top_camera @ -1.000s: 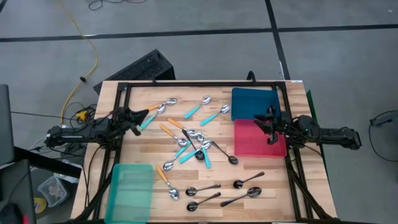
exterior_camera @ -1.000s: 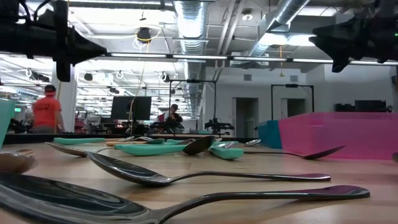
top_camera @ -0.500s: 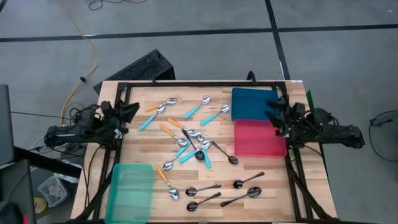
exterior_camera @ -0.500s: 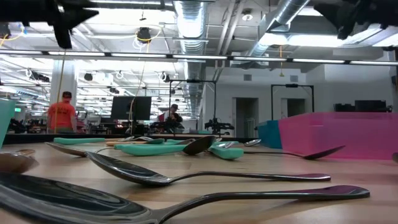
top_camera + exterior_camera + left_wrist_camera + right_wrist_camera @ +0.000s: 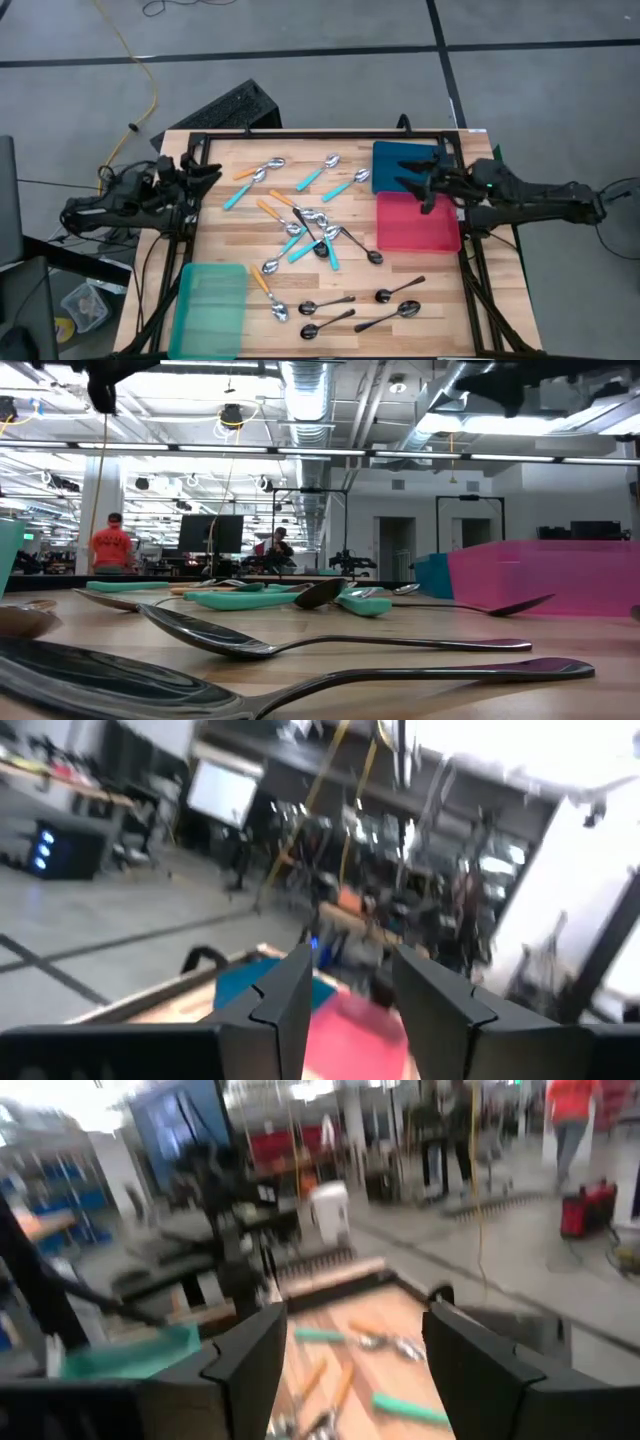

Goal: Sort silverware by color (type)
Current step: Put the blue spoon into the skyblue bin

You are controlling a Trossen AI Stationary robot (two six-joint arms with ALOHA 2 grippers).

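The silverware lies scattered on the wooden table [image 5: 450,300]. Teal-handled spoons [image 5: 318,176] and orange-handled spoons [image 5: 268,209] lie mixed in the middle. All-dark spoons [image 5: 327,303] lie toward the near edge, and they fill the foreground in the low view [image 5: 330,645]. My left gripper [image 5: 207,175] hovers open above the table's left edge, clear of every spoon; its own view shows the empty gap [image 5: 348,1005]. My right gripper [image 5: 412,185] hangs open and empty [image 5: 360,1370] over the seam between the blue bin and the red bin.
A blue bin [image 5: 395,160] stands at the far right, with a red bin [image 5: 415,232] just nearer than it. A teal bin [image 5: 210,305] stands at the near left corner. A black frame [image 5: 320,135] runs along the far edge. A person in orange [image 5: 110,547] stands in the room beyond.
My left gripper has drawn back toward the table's left edge, risen and opened. My right gripper has risen and reached toward the table's middle over the bins. No spoon has moved.
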